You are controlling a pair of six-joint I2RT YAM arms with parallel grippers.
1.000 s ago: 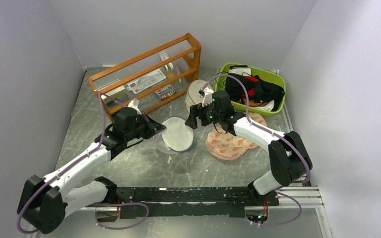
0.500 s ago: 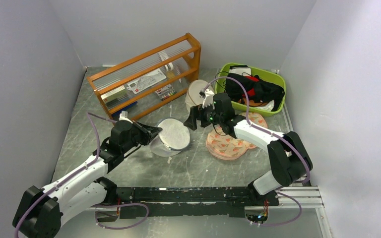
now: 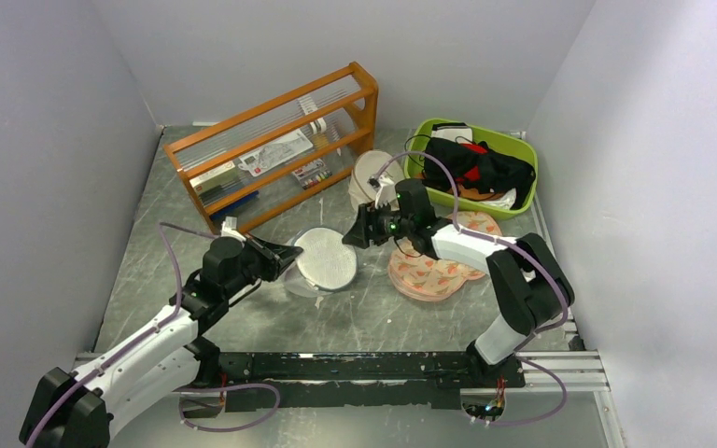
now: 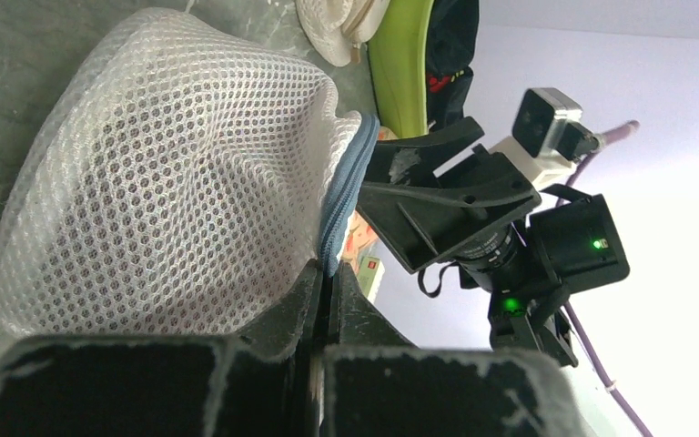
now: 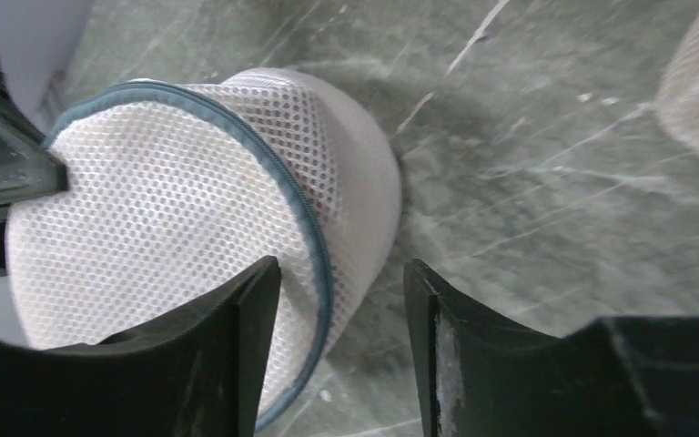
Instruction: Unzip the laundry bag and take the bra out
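**A:** Whereabouts of the round white mesh laundry bag with the grey-blue zip rim?

**B:** Tipped up on edge, pinched at the rim by the left gripper, clamped fully shut on it. Straight ahead of the right gripper, its jaws half parted astride the zip edge, gripping nothing yet.

**A:** And the dark red bra?

**B:** Not visible; presumably inside the mesh.

**A:** Risks from here?

**B:** Closing on bare mesh instead of the zip pull, not discernible in any view. Then a tug dragging the whole bag out of the left pinch, or shoving it toward the peach printed pad just behind the right gripper.

**A:** Versus a second back?

**B:** Bag more upright, drawn toward the left arm's base; right gripper nearer the rim.
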